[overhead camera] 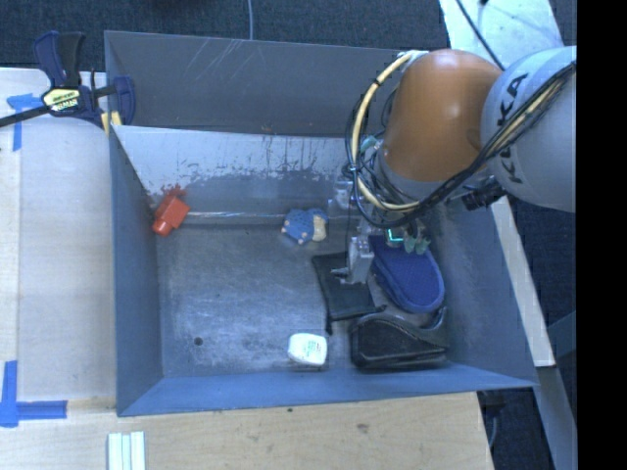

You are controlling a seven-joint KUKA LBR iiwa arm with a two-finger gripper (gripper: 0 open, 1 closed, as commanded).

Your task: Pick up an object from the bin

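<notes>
My gripper (360, 258) hangs low in the right half of the bin, under the arm's orange cover. Its metal fingers stand between a flat black rectangular piece (338, 287) on their left and a dark blue oval thing (409, 277) on their right. Nothing shows between the fingers, and their gap is too hidden to judge. A black pouch-like thing (397, 346) lies just below, at the near right corner. A small blue and yellow lump (305, 227) sits a little up and left of the gripper.
An orange block (168, 213) rests against the far left wall. A white rounded thing (309, 350) lies by the near wall. The arm and its cables cover the bin's upper right part.
</notes>
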